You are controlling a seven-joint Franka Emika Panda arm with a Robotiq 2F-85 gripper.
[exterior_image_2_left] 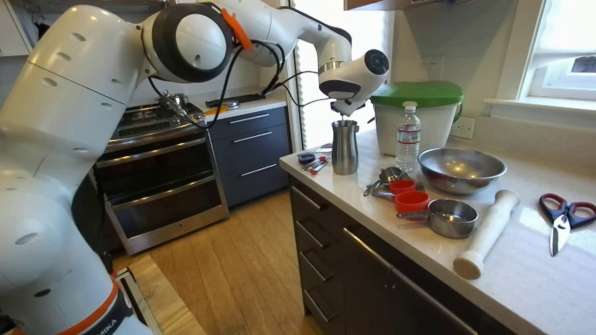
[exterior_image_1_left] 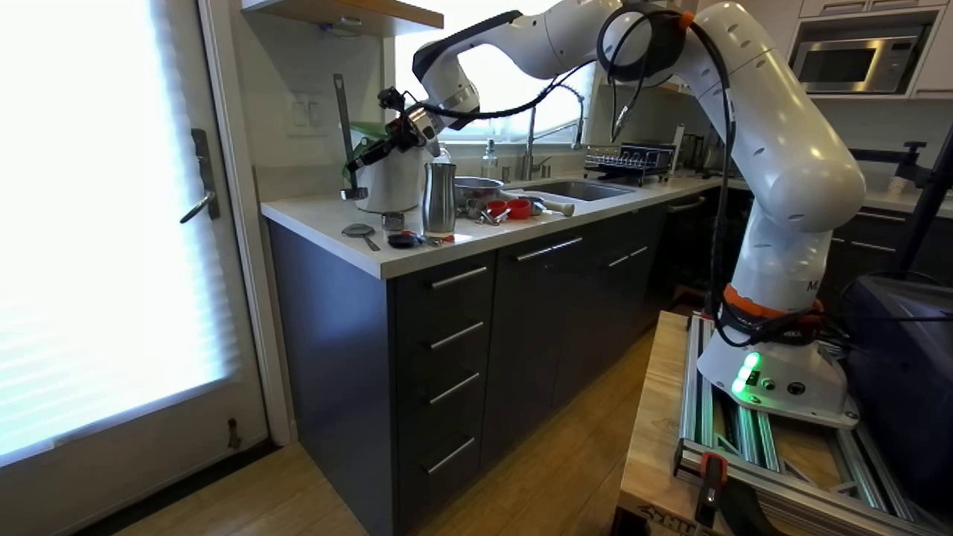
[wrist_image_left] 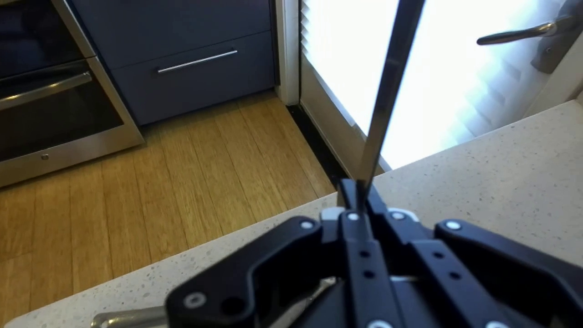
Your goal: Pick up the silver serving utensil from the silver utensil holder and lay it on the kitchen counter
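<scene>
The tool [exterior_image_1_left: 352,165] is clenched on the utensil [exterior_image_1_left: 343,112]; in the wrist view its fingers [wrist_image_left: 378,203] pinch the thin handle [wrist_image_left: 387,100], which extends upward from them. In an exterior view the utensil shows along its length outside the holder [exterior_image_1_left: 439,199], nearly upright with a slight tilt, its wider end hanging low over the worktop [exterior_image_1_left: 320,217] toward the end by the door [exterior_image_1_left: 149,439]; whether that end touches the surface I cannot tell. The holder stands upright on the worktop, near a white bucket [exterior_image_2_left: 389,130] with a green lid [exterior_image_2_left: 416,92]. Farther along are a plastic bottle [exterior_image_2_left: 408,151], a metal bowl [exterior_image_2_left: 458,181], red measuring cups [exterior_image_2_left: 411,202], a wooden rod [exterior_image_2_left: 488,232] and scissors [exterior_image_2_left: 561,225], all resting on the worktop.
</scene>
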